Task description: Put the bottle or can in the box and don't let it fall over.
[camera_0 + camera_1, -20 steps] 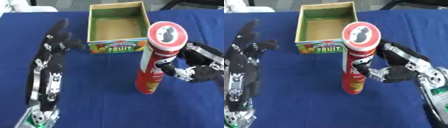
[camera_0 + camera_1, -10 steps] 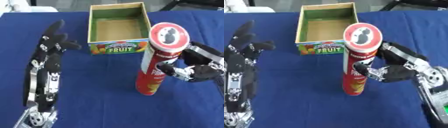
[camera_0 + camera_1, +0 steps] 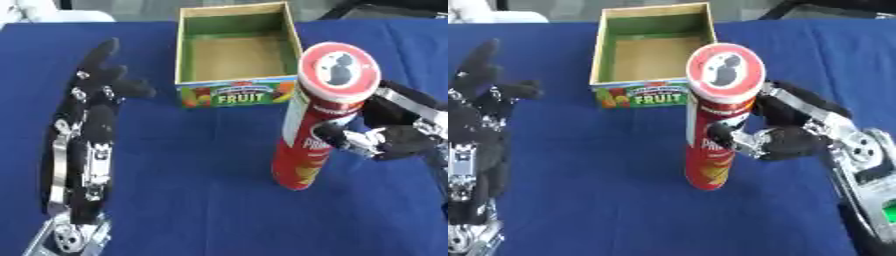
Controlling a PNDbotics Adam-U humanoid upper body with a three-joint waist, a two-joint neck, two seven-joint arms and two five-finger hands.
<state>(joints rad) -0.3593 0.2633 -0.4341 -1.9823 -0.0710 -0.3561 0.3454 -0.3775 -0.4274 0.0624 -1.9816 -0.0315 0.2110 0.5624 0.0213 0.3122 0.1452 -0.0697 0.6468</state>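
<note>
Right hand curls round the upright can, box at eleven o'clock empty, placing not yet done.

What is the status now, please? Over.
Right hand curled round red can, upright on blue table. Left hand open, idle. Fruit box empty; path unobstructed.

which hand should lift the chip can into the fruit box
The right hand: its fingers are already curled around the upright red can. The left hand is held open above the blue cloth, apart from the can and beside the open box.
</note>
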